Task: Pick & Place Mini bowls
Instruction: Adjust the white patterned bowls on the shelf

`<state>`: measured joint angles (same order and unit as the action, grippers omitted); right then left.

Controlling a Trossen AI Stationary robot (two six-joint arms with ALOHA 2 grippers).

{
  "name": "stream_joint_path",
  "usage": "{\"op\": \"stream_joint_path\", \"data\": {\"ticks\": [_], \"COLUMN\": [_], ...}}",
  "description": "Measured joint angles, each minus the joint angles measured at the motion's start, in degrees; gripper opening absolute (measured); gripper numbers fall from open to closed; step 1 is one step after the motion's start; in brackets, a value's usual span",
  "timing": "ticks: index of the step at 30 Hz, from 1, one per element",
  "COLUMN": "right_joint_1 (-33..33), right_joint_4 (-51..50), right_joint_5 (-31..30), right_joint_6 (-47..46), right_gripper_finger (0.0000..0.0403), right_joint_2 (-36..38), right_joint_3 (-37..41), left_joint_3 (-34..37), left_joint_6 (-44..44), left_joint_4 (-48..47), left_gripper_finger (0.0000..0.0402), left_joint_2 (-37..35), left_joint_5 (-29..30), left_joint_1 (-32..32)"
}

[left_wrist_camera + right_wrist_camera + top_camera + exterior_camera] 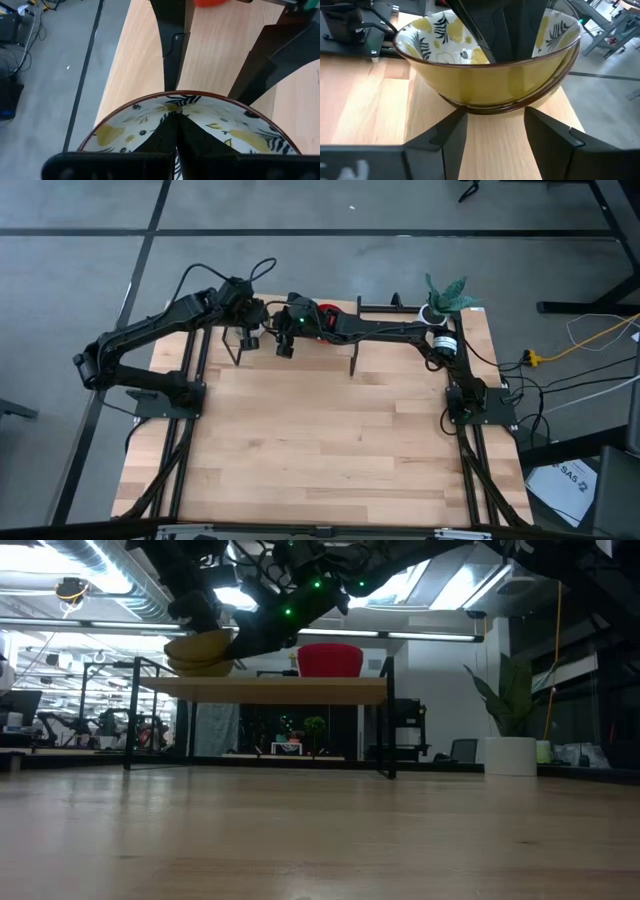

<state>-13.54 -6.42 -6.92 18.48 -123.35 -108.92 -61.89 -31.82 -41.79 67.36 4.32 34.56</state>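
A mini bowl, yellow outside and white with a leaf and flower pattern inside [485, 80] [200, 648], is at the left end of a low wooden shelf [300, 690] by the table's far edge. My right gripper [495, 125] reaches along the shelf from the right and is part open at its base. My left gripper [175, 120] is shut, its fingers slanting down into the bowl's hollow. A red mini bowl [330, 660] [325, 313] stands on the shelf farther right. In the high view both grippers hide the patterned bowl. My left gripper's shut fingers [507, 35] reach into the bowl from above and the left, ending over its inner wall [145, 122]. I cannot tell whether they touch it. My right gripper holds its two fingers apart by the bowl's base, with nothing pinched between them. The fingers come from the table's right, slanting slightly down. The bowl's mouth is up, its bottom in a second yellow bowl; whether it rests there I cannot tell.
The shelf stands on thin black legs [352, 370] over the table. A white pot with a green plant [437, 310] [510, 755] stands at the far right corner. The wide wooden tabletop [330, 440] stretches toward the near edge.
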Motion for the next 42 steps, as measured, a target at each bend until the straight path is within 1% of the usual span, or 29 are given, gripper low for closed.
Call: {"op": "stream_joint_path", "data": {"ticks": [5,9,16,22,29,33,37,40,42], "right_joint_1": [0.0,0.1,0.1,-0.9,-1.7,-1.7,-1.7,-1.7,-1.7], "right_joint_4": [-1.0,-2.5,-2.4,-2.3,-1.6,-0.6,1.8,3.0,3.7], "right_joint_5": [0.8,1.1,-4.9,-5.2,-1.8,1.3,1.6,1.6,1.5], "right_joint_6": [0.2,1.7,7.7,7.7,12.2,14.2,16.1,18.0,17.2], "right_gripper_finger": [0.0195,0.0195,0.0195,0.0195,0.0195,0.0195,0.0195,0.0195,0.0195], "right_joint_2": [0.0,0.0,0.0,0.0,0.1,0.0,-0.8,-1.2,-1.2], "right_joint_3": [0.0,0.0,0.0,0.0,0.0,0.1,0.1,0.1,0.1], "left_joint_3": [0.0,0.0,0.0,0.0,0.0,0.0,0.0,0.0,0.0], "left_joint_6": [0.4,0.5,0.6,0.6,0.6,1.1,1.9,2.7,3.0], "left_joint_4": [-0.5,-1.5,-1.9,-2.1,-2.3,-2.8,-3.0,-3.5,-3.8], "left_gripper_finger": [0.0002,0.0003,0.0003,0.0002,0.0002,0.0002,0.0003,0.0002,0.0002], "left_joint_2": [0.0,0.0,0.0,-1.1,-2.3,-2.3,-2.3,-2.3,-2.2], "left_joint_5": [0.2,1.6,3.5,4.2,6.5,8.2,10.3,10.4,10.4], "left_joint_1": [0.0,0.0,0.1,0.1,0.1,0.1,0.1,0.1,0.1]}}
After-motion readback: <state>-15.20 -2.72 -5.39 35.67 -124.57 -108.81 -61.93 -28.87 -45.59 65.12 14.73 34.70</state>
